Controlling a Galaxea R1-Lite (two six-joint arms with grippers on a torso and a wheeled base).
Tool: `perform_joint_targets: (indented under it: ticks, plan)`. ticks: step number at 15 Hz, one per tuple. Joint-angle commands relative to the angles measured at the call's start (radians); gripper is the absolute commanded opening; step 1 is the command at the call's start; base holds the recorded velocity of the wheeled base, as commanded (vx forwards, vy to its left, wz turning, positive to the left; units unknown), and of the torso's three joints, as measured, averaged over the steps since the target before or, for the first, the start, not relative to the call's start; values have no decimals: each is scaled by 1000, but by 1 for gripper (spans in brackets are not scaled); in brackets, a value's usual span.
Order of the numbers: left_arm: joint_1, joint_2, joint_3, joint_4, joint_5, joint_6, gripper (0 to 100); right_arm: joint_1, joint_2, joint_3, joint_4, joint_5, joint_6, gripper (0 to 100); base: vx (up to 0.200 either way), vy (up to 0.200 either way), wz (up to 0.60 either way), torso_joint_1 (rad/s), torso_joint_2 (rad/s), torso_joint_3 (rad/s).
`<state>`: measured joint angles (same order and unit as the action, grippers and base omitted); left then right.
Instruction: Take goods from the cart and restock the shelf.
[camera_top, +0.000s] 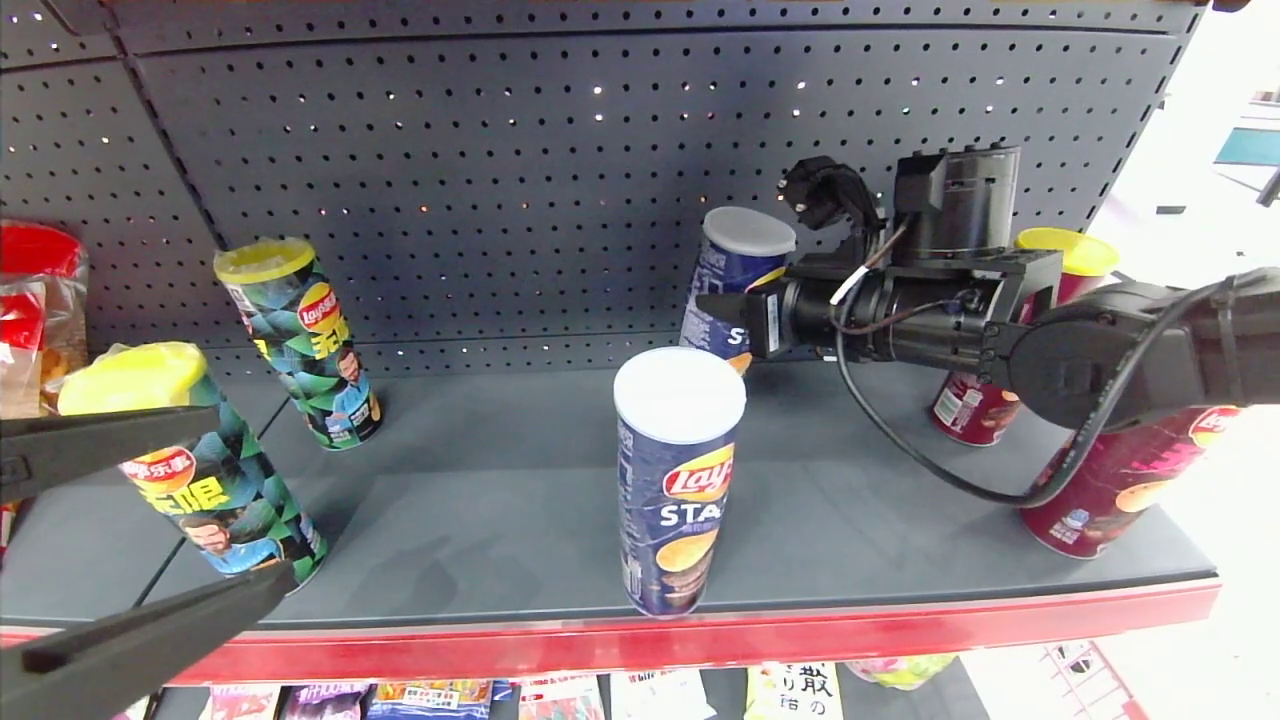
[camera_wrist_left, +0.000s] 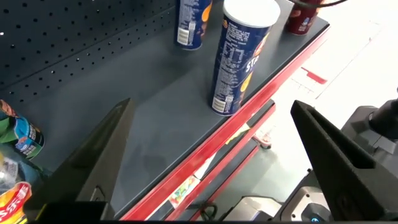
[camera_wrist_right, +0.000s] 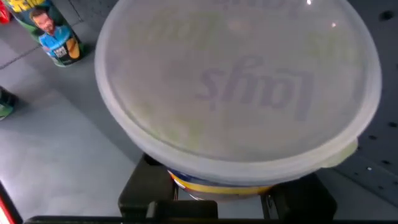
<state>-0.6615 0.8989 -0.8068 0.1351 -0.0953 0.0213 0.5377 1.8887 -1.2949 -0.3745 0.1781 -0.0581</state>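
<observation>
The right gripper (camera_top: 735, 322) clamps the tilted blue can (camera_top: 738, 262), apparently to stand it on the shelf (camera_top: 480, 500); the left gripper (camera_top: 250, 500) gapes wide.

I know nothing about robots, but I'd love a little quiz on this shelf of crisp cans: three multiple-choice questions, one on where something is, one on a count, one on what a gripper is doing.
1. Where does the front blue can stand?
A) against the back wall
B) near the red front edge of the shelf
C) on its side at the far left

2. How many blue cans are in view?
A) two
B) one
C) four

3. What is the right gripper doing?
A) hanging open and empty
B) gripping a green can
C) clamped on the rear blue can

Answers: 1 B, it stands upright just behind the red lip. 2 A, one in front and one behind it. 3 C, the head view shows it gripping that can's side.
</observation>
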Motion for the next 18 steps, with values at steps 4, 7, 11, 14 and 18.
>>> perform_joint_targets:
  ticks: [4,7,11,14,18]
  plan:
    - [0,-9,3,1,0,0,100,39,24,6,-1,-20,0,0,0,0,0,0,0,0]
    - [0,-9,3,1,0,0,100,41,58,-23,-6,-63,-2,0,0,0,0,0,0,0]
    - [0,-8,5,1,-1,0,100,56,67,-24,-7,-80,-2,0,0,0,0,0,0,0]
    - [0,-5,5,1,-1,-1,100,67,69,-14,-7,-88,-2,0,0,0,0,0,0,0]
    - [0,-9,14,1,-1,-4,100,77,66,-7,-7,-115,3,100,0,0,0,0,0,0]
